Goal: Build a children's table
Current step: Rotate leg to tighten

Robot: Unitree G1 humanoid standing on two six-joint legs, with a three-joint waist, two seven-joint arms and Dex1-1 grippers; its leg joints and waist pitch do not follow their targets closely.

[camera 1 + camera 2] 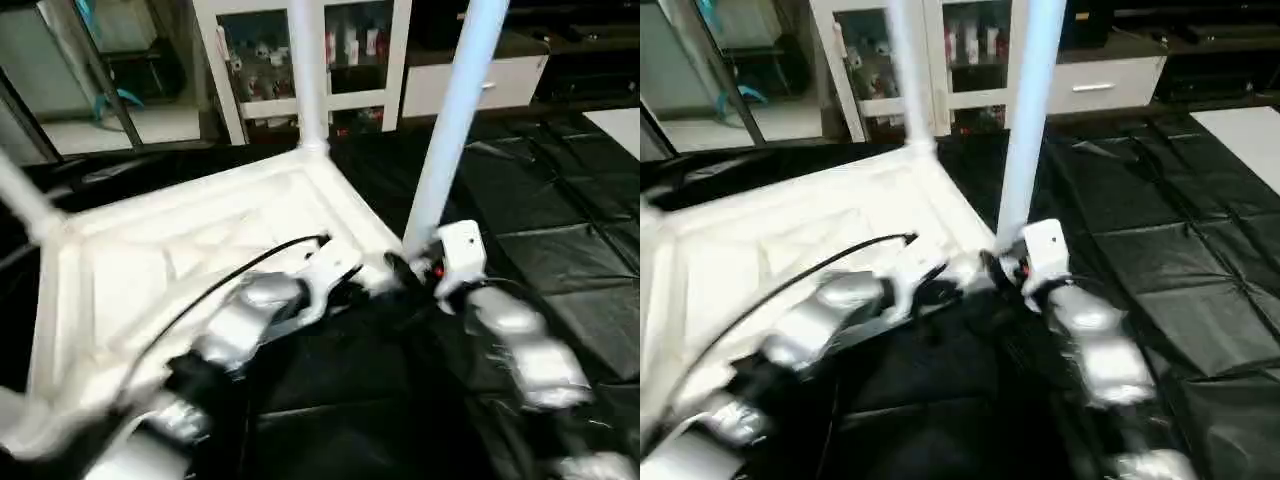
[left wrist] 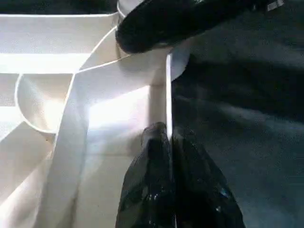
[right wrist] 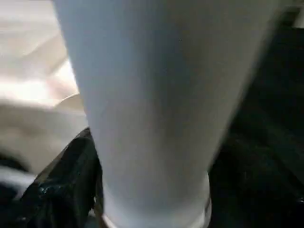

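In the left eye view, the white plastic rectangular table top (image 1: 190, 250) lies upside down across the left and centre of the frame on black floor sheeting (image 1: 560, 240), its ribbed underside facing up. One long tapered white tube leg (image 1: 308, 70) stands upright from the far corner socket near the top centre. A second white tube leg (image 1: 452, 120) rises from the near right corner, leaning slightly toward the upper right. A third leg (image 1: 25, 205) juts in at the left edge. The left gripper (image 1: 345, 275), at the end of a silver forearm (image 1: 240, 325), sits at the top's near rim in mid-frame. The right gripper (image 1: 420, 268) sits at the base of the second leg, just beside it. White cabinets with glass doors (image 1: 340, 45) line the top of the frame.

The right eye view gives the same arrangement, with a black cable (image 1: 790, 285) arcing over the ribbed underside toward the left wrist.

In the left wrist view, the two black fingers (image 2: 152, 190) of the left gripper are pinched together on the thin upright rim wall (image 2: 168, 95) of the table top, one on each side. Above them, at the corner socket, a black finger (image 2: 161, 23) of the other gripper crosses the upper frame.

In the right wrist view, the leg fills most of the frame, seated at its base. One black finger (image 3: 61, 185) lies at lower left against the leg; the picture is blurred, so I cannot tell whether the right fingers grip it or stand apart.
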